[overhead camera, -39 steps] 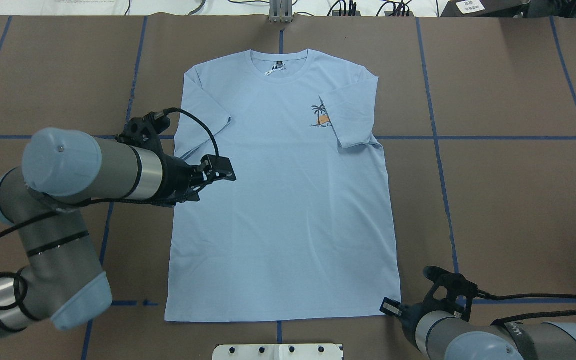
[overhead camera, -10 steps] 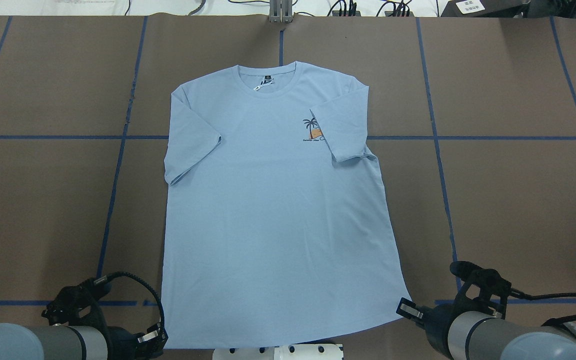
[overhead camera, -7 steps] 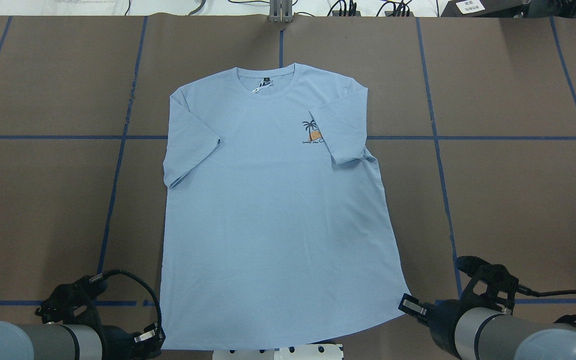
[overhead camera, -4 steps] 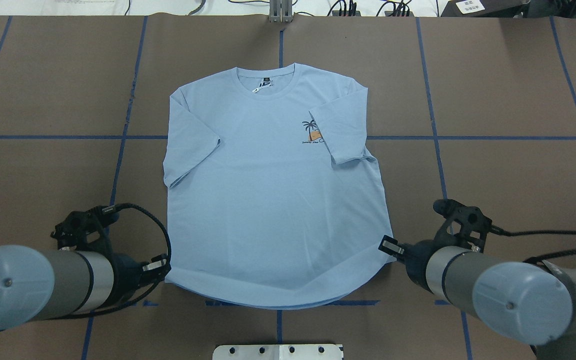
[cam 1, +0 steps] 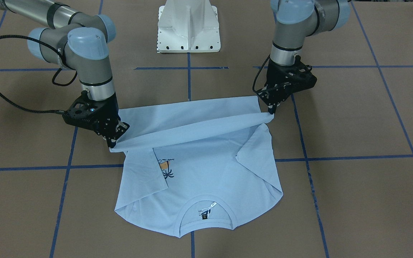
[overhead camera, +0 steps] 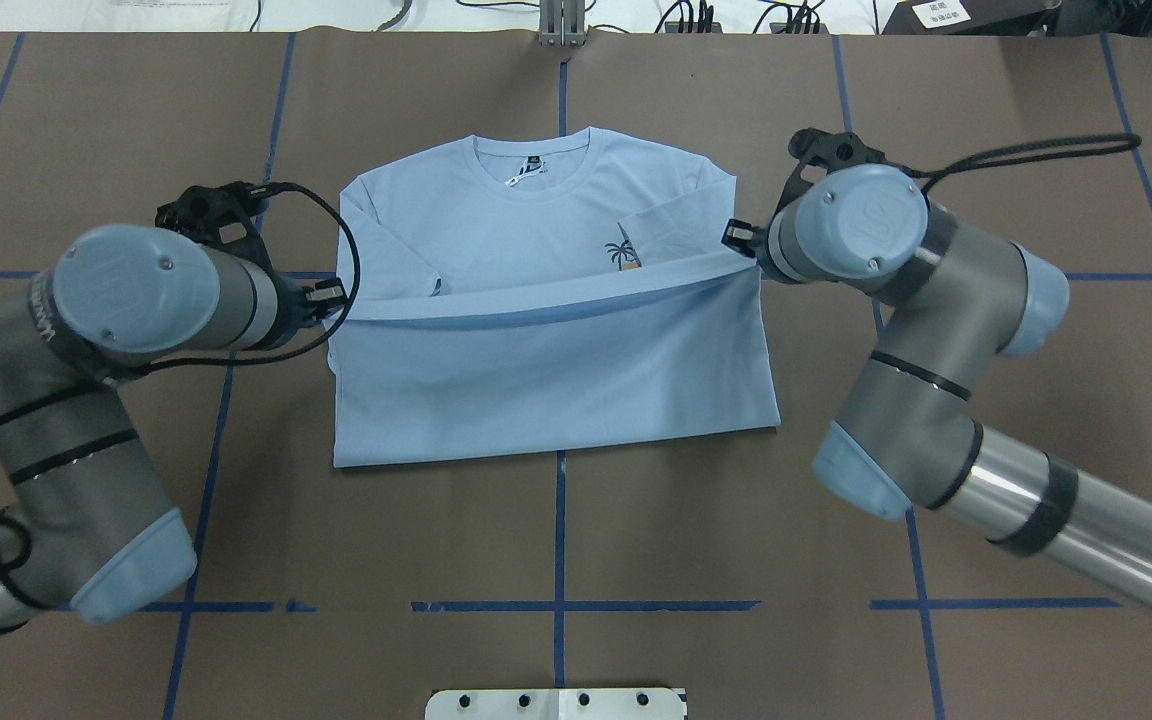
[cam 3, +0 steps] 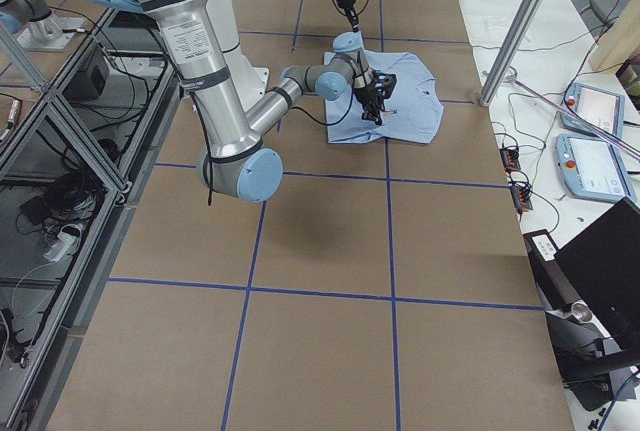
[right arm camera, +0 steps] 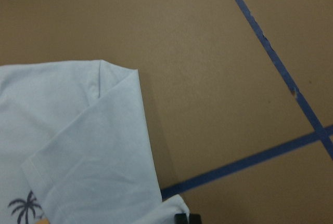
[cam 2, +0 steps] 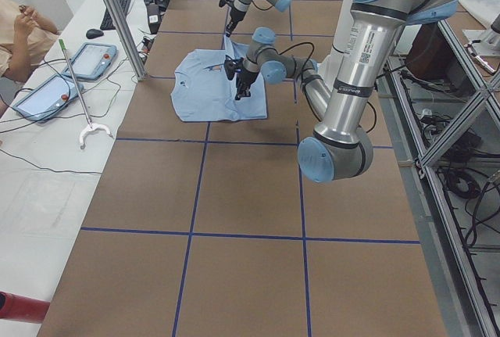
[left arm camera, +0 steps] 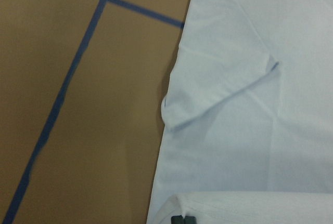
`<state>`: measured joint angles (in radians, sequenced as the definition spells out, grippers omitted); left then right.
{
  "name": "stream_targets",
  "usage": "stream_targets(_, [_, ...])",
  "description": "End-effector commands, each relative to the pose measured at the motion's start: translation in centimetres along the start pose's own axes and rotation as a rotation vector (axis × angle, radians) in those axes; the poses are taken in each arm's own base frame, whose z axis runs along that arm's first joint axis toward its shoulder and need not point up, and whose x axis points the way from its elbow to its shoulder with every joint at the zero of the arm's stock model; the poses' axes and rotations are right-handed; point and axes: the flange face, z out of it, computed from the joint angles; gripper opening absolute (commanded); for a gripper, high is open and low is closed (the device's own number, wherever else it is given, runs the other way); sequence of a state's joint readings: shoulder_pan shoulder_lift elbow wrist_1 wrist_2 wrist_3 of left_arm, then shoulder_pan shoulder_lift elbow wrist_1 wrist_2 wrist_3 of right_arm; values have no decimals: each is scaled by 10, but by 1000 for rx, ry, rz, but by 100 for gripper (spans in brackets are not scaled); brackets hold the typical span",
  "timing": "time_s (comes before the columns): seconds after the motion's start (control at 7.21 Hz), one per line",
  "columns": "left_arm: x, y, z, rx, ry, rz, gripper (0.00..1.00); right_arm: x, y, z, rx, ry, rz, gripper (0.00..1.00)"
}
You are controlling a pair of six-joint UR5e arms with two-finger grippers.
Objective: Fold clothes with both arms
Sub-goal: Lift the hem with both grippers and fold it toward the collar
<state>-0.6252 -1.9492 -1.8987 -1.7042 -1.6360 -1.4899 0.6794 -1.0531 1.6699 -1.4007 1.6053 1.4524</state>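
The light blue T-shirt [overhead camera: 546,370] lies front up on the brown table, collar [overhead camera: 534,165] at the far side. Its bottom hem [overhead camera: 546,292] is lifted and carried over the body, up to the palm print [overhead camera: 620,250]. My left gripper [overhead camera: 334,297] is shut on the hem's left corner. My right gripper [overhead camera: 736,238] is shut on the hem's right corner. In the front-facing view the hem [cam 1: 192,127] hangs stretched between the left gripper [cam 1: 271,111] and the right gripper [cam 1: 112,143], above the shirt [cam 1: 206,168]. Both sleeves lie folded inward.
The white pedestal base [cam 1: 188,25] stands at the near table edge. Blue tape lines [overhead camera: 558,540] cross the brown table cover. An upright metal post [cam 2: 117,16], tablets [cam 2: 92,59] and a seated person [cam 2: 19,32] are at the far side, off the table.
Both grippers have carried the hem farther from the base toward the collar. The folded lower edge now lies higher up the table, and the hem covers part of the chest print.
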Motion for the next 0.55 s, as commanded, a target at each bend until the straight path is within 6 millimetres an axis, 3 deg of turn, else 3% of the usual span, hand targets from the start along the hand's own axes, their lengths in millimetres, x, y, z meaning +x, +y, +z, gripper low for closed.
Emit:
stream_targets(0.0, [7, -57, 46, 69, 47, -43, 0, -54, -47, 27, 17, 43, 14, 0])
stream_targets(0.14, [12, -71, 63, 123, 48, -50, 0, -71, -59, 47, 24, 44, 20, 0])
stream_targets(0.28, [13, -88, 61, 176, 52, -57, 0, -70, -67, 70, 35, 20, 23, 0])
stream_targets(0.42, [15, -98, 61, 188, 48, -32, 0, -66, -78, 77, 43, 20, 29, 0])
